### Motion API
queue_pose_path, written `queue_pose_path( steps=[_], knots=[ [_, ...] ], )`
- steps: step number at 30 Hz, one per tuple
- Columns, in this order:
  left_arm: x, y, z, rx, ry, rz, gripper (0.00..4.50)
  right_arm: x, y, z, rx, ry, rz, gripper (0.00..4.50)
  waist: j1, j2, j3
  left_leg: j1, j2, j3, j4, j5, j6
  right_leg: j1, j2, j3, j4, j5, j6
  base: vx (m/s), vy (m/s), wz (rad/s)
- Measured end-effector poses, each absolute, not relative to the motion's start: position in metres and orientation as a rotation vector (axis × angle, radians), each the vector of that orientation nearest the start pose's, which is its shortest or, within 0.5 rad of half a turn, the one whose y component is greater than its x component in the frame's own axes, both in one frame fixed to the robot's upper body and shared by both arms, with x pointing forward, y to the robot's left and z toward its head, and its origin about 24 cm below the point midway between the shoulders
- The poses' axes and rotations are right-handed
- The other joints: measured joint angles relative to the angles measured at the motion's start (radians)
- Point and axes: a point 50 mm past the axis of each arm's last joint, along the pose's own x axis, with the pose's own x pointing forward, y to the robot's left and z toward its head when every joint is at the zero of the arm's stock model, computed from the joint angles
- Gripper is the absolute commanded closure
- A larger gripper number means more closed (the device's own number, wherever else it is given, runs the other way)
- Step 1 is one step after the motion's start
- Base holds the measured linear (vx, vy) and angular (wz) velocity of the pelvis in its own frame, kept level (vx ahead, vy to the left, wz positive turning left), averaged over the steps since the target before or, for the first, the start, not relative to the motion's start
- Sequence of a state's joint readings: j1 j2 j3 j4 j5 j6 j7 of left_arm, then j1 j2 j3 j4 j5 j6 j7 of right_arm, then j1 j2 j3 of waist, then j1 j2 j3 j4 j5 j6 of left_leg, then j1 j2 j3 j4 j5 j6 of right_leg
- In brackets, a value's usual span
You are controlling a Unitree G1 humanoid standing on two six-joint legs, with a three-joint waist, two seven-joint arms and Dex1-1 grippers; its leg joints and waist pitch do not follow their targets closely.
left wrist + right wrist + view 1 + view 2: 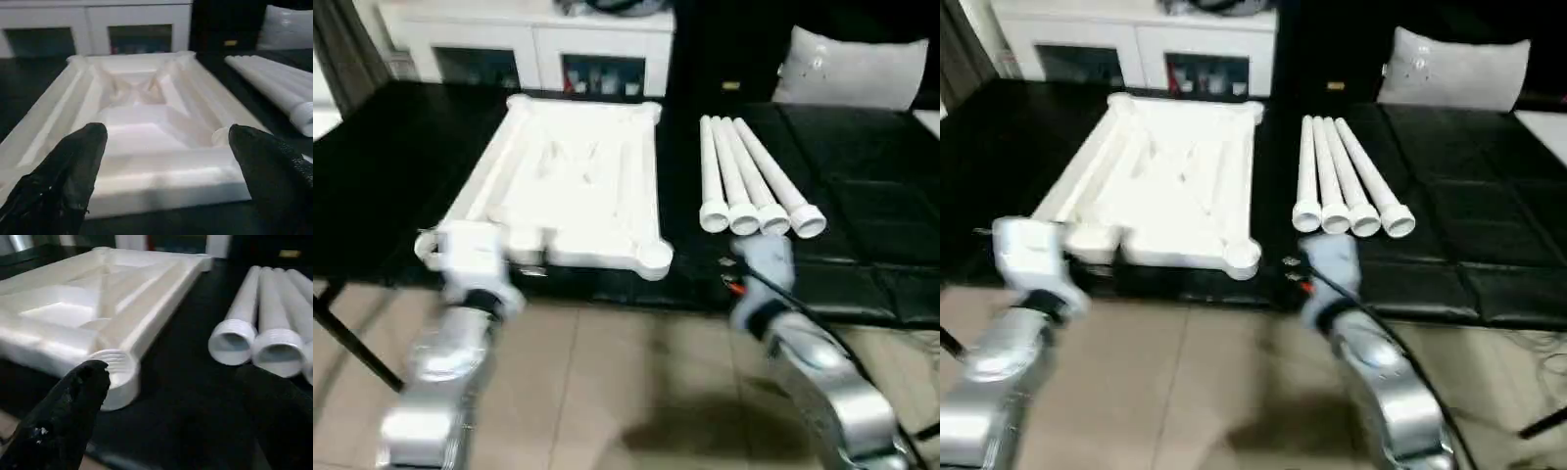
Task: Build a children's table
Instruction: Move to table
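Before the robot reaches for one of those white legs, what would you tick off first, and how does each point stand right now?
1. Table top lies underside up on the black surface, ribs and sockets showing: ok.
2. Near right corner socket faces up and holds nothing: ok.
3. Four legs lie side by side to the right of the top, threaded ends toward the robot: ok.
4. Left hand open, nothing between its fingers: ok.
5. Right hand open, holding nothing, between the socket and the legs: ok.
6. Socket thread undamaged: cannot tell.
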State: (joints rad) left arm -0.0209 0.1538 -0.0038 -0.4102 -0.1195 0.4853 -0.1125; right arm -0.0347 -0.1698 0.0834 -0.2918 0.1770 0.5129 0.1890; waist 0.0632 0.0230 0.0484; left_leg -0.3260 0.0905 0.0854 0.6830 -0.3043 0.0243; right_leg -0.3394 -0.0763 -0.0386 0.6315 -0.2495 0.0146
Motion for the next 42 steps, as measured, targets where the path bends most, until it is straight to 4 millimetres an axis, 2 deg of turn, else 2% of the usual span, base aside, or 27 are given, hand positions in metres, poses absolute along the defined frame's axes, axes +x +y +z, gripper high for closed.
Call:
queue_pose_path(
  steps=[1,2,6,8,11,13,14,15,17,19,20,21,23,25,26,28,30,31,32,33,34,35,36,37,38,40,42],
  knots=[
    [0.250,0.156,0.099,0.047,0.054,-0.182,0.02,0.251,-0.137,0.069,0.006,0.202,0.326,0.00,0.005,0.014,-0.004,-0.009,0.023,-0.002,-0.026,0.003,-0.004,0.007,0.009,-0.009,-0.001,-0.002,-0.004,0.100,0.015,-0.01],
    [0.251,0.157,0.101,0.054,0.045,-0.188,0.02,0.251,-0.134,0.069,0.021,0.196,0.325,0.00,0.007,0.031,-0.009,-0.007,0.040,0.003,-0.027,0.026,-0.060,0.012,0.016,-0.013,-0.002,-0.006,-0.005,0.100,0.015,-0.01],
    [0.252,0.164,0.097,0.065,0.063,-0.165,0.02,0.251,-0.121,0.071,0.049,0.179,0.358,0.00,-0.025,0.025,-0.010,0.007,0.030,-0.003,-0.043,0.018,-0.050,0.006,0.015,-0.023,-0.002,-0.025,-0.073,0.121,0.047,0.04],
    [0.252,0.163,0.097,0.067,0.060,-0.167,0.02,0.252,-0.124,0.072,0.040,0.175,0.354,0.00,-0.040,0.005,-0.013,0.012,0.018,0.002,-0.046,0.009,-0.040,0.014,-0.002,-0.015,0.011,-0.042,-0.050,0.106,0.014,0.07],
    [0.251,0.151,0.094,0.047,0.068,-0.215,0.02,0.252,-0.131,0.072,0.023,0.177,0.342,0.00,-0.020,-0.003,-0.013,-0.014,0.019,0.002,-0.011,-0.004,0.045,0.027,0.005,-0.008,-0.011,-0.038,0.001,0.082,-0.003,0.01],
    [0.250,0.151,0.093,0.048,0.073,-0.219,0.02,0.254,-0.134,0.074,0.021,0.169,0.333,0.00,-0.004,0.005,-0.017,-0.013,0.033,0.000,-0.014,-0.013,0.018,0.040,0.018,-0.018,-0.026,-0.040,-0.004,0.124,-0.017,0.04],
    [0.249,0.155,0.092,0.044,0.075,-0.201,0.02,0.256,-0.131,0.077,0.020,0.157,0.342,0.00,-0.017,0.002,-0.016,0.005,0.035,-0.009,-0.032,-0.010,-0.048,0.025,0.018,-0.028,-0.014,-0.047,-0.018,0.159,-0.025,0.08],
    [0.247,0.159,0.088,0.042,0.093,-0.184,0.02,0.257,-0.125,0.078,0.030,0.151,0.361,0.00,-0.026,-0.003,-0.016,0.011,0.028,-0.011,-0.034,-0.013,-0.046,0.020,0.015,-0.026,0.008,-0.058,-0.039,0.162,-0.036,0.09],
    [0.246,0.164,0.083,0.046,0.117,-0.168,0.02,0.257,-0.121,0.079,0.031,0.147,0.384,0.00,-0.033,-0.019,-0.023,0.019,0.012,-0.011,-0.037,-0.019,-0.039,-0.038,-0.002,-0.019,0.089,-0.059,-0.030,0.086,-0.030,0.10],
    [0.246,0.164,0.083,0.048,0.113,-0.173,0.02,0.257,-0.123,0.079,0.022,0.148,0.382,0.00,-0.032,-0.042,-0.023,0.030,-0.007,-0.001,-0.035,-0.025,-0.042,-0.061,-0.010,0.007,0.054,-0.023,0.002,0.051,-0.043,0.11],
    [0.246,0.162,0.081,0.040,0.118,-0.178,0.02,0.256,-0.127,0.078,0.013,0.155,0.374,0.00,-0.023,-0.046,-0.018,0.029,-0.013,0.006,-0.028,-0.034,-0.022,-0.042,-0.006,0.016,0.054,-0.034,-0.007,0.050,-0.053,0.11],
    [0.246,0.154,0.080,0.034,0.120,-0.218,0.02,0.256,-0.132,0.076,0.000,0.166,0.360,0.00,-0.004,-0.035,-0.010,0.025,-0.007,0.004,0.004,-0.035,0.051,-0.022,0.000,0.021,0.038,-0.031,-0.014,0.053,-0.062,0.04],
    [0.246,0.149,0.080,0.040,0.119,-0.254,0.02,0.254,-0.137,0.074,-0.007,0.175,0.341,0.00,0.010,-0.030,-0.007,0.000,-0.003,0.001,0.041,-0.025,0.034,0.004,0.008,0.020,0.017,-0.029,-0.018,0.053,-0.033,-0.05],
    [0.246,0.151,0.082,0.060,0.109,-0.263,0.02,0.253,-0.138,0.076,-0.009,0.168,0.336,0.00,0.020,0.007,-0.003,-0.015,0.039,0.000,-0.021,0.025,-0.032,0.038,0.037,-0.006,-0.001,-0.030,-0.019,0.034,0.030,-0.04],
    [0.246,0.155,0.082,0.074,0.114,-0.258,0.02,0.252,-0.136,0.074,0.002,0.173,0.337,0.00,0.014,0.024,-0.004,-0.005,0.048,-0.001,-0.022,0.021,-0.060,0.045,0.039,-0.011,-0.003,-0.036,-0.018,0.068,0.060,-0.08],
    [0.247,0.159,0.080,0.087,0.123,-0.245,0.02,0.252,-0.128,0.074,0.017,0.173,0.366,0.00,-0.006,0.020,-0.003,0.004,0.037,-0.005,-0.036,0.023,-0.053,0.034,0.033,-0.012,0.007,-0.053,-0.063,0.121,0.061,0.03],
    [0.247,0.162,0.079,0.095,0.131,-0.238,0.02,0.251,-0.127,0.073,0.016,0.175,0.368,0.00,-0.037,0.010,-0.007,0.014,0.021,0.000,-0.040,0.017,-0.044,0.006,0.018,-0.007,0.056,-0.052,-0.068,0.099,0.036,0.04],
    [0.248,0.161,0.080,0.094,0.126,-0.243,0.02,0.251,-0.128,0.073,0.014,0.174,0.363,0.00,-0.048,-0.006,-0.012,0.015,0.011,0.005,-0.039,0.015,-0.041,-0.006,0.008,0.000,0.046,-0.049,-0.063,0.080,-0.028,0.16],
    [0.248,0.160,0.080,0.095,0.124,-0.249,0.02,0.251,-0.130,0.073,0.011,0.175,0.359,0.00,-0.057,-0.021,-0.017,0.014,0.004,0.006,-0.037,0.012,-0.039,-0.006,0.000,0.004,0.044,-0.050,-0.006,0.080,-0.028,0.16],
    [0.248,0.154,0.079,0.079,0.123,-0.269,0.02,0.251,-0.133,0.072,0.001,0.180,0.349,0.00,-0.051,-0.022,-0.015,0.004,0.005,0.011,-0.025,0.001,0.006,0.009,0.009,0.013,0.035,-0.048,-0.007,0.107,-0.056,0.05],
    [0.248,0.147,0.079,0.071,0.122,-0.298,0.02,0.251,-0.136,0.071,-0.011,0.187,0.338,0.00,-0.038,-0.011,-0.017,-0.011,0.011,0.005,0.006,0.002,0.053,0.018,0.017,0.015,0.019,-0.044,-0.011,0.106,-0.032,-0.14],
    [0.247,0.144,0.079,0.071,0.121,-0.311,0.02,0.252,-0.139,0.071,-0.014,0.188,0.323,0.00,-0.026,-0.010,-0.016,-0.024,0.012,0.002,0.028,0.004,0.052,0.025,0.019,0.014,0.010,-0.042,-0.013,0.106,-0.032,-0.14],
    [0.247,0.145,0.079,0.077,0.121,-0.310,0.02,0.252,-0.139,0.071,-0.016,0.187,0.317,0.00,-0.018,-0.006,-0.016,-0.043,0.018,0.002,0.015,0.011,0.038,0.042,0.023,0.006,0.000,-0.045,-0.013,0.074,-0.027,-0.04],
    [0.248,0.147,0.080,0.083,0.115,-0.307,0.02,0.252,-0.139,0.072,-0.017,0.182,0.320,0.00,-0.012,0.012,-0.016,-0.045,0.036,0.003,-0.032,0.032,0.011,0.053,0.037,-0.008,-0.007,-0.048,-0.014,0.089,0.018,0.00],
    [0.247,0.152,0.080,0.095,0.116,-0.294,0.02,0.253,-0.136,0.072,-0.010,0.183,0.324,0.00,-0.010,0.026,-0.013,-0.035,0.053,-0.002,-0.033,0.053,-0.052,0.066,0.046,-0.013,-0.010,-0.053,-0.012,0.089,0.018,0.00],
    [0.247,0.161,0.080,0.114,0.122,-0.270,0.02,0.253,-0.124,0.073,0.006,0.175,0.368,0.00,-0.022,0.024,-0.014,-0.023,0.044,-0.009,-0.044,0.051,-0.049,0.059,0.042,-0.018,-0.002,-0.066,-0.050,0.151,0.040,0.03],
    [0.247,0.167,0.081,0.128,0.121,-0.249,0.02,0.253,-0.119,0.075,0.005,0.167,0.393,0.00,-0.040,0.018,-0.017,-0.015,0.028,-0.008,-0.044,0.043,-0.040,0.020,0.024,-0.017,0.067,-0.073,-0.054,0.128,0.016,0.06]
  ],
)
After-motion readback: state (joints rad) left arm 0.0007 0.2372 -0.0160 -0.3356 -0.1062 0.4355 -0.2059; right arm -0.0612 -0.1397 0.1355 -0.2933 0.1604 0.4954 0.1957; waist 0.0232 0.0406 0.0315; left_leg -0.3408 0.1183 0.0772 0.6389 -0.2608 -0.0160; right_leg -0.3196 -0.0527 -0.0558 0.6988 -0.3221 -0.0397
